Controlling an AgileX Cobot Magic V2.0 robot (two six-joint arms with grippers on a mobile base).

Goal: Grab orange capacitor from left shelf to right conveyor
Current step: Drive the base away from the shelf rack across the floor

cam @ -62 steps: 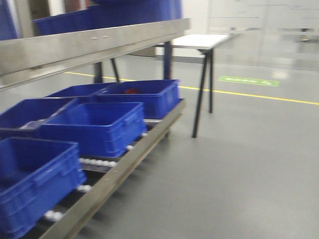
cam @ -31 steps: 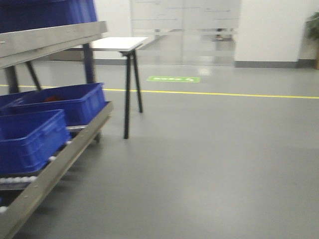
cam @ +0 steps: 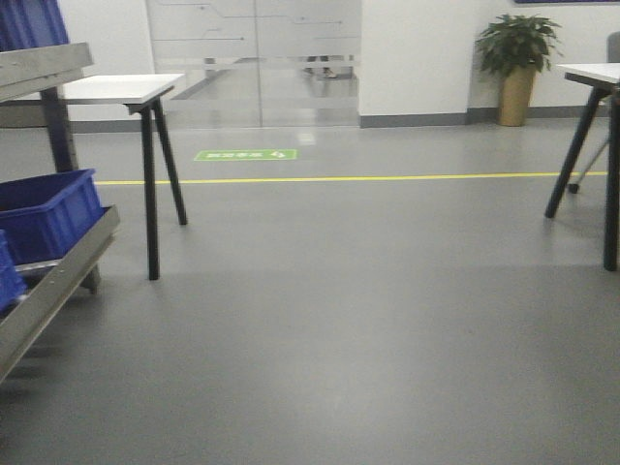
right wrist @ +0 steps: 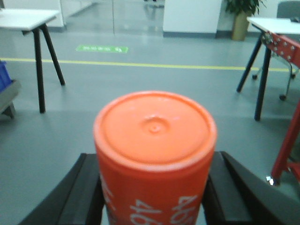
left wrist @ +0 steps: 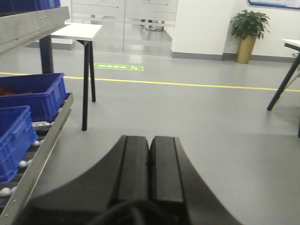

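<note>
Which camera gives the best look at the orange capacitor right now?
The right wrist view. The capacitor fills the foreground there, with its top and part of its printed numerals plain to see, and it sits clamped in the right gripper. The front view and the left wrist view show none of it.

A factory or workshop hall: steel shelf (cam: 53, 281) of blue bins (cam: 48, 208), yellow floor line (cam: 387, 178), frosted glass doors (cam: 257, 68).

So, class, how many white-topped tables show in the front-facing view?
2. The left table stands beside the steel shelf; the right table is cut off at the frame's edge. More may lie out of frame.
</note>
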